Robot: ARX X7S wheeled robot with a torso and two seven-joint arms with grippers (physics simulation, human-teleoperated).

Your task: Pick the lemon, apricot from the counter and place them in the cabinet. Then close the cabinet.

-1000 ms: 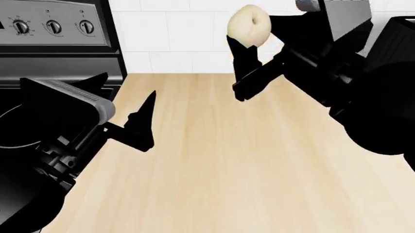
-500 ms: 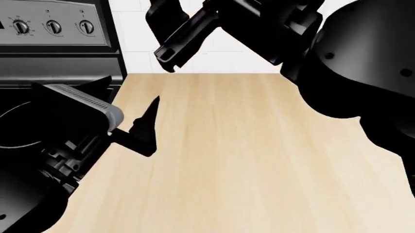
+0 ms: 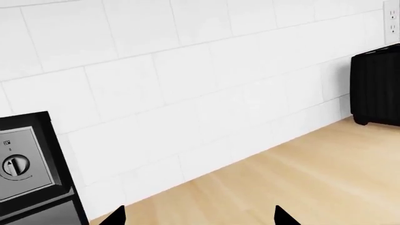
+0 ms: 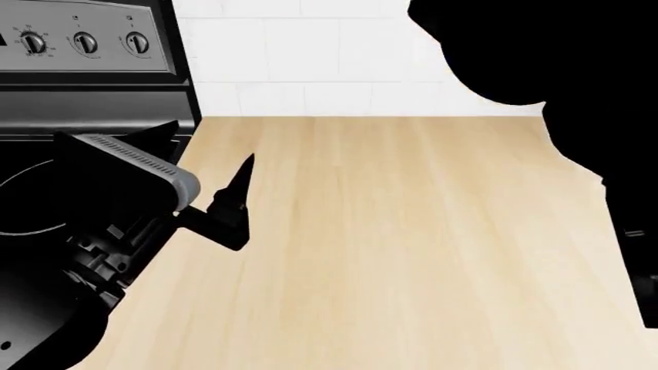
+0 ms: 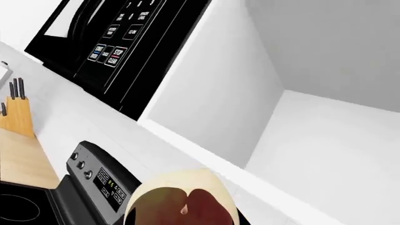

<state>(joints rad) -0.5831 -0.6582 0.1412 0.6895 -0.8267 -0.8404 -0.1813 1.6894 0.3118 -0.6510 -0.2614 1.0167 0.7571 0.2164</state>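
My right pincer grips the apricot (image 5: pixel 181 201), low in the frame before the open cabinet (image 5: pixel 325 140). Left pincer (image 4: pixel 231 204) hangs open over the counter (image 4: pixel 411 247). Next, as I judge it: reach inside and release.

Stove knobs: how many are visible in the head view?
3, in a row on the stove's control panel at upper left: left knob, middle knob, right knob. More may lie beyond the frame edge.

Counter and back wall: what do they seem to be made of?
The counter looks like light beige wood or a wood-look laminate, matte, with long fine grain lines along it. The back wall looks like white ceramic tile, smooth with a faint sheen, laid in offset rows with thin grey joints. Both are simulator renders, so the materials are only as they appear.
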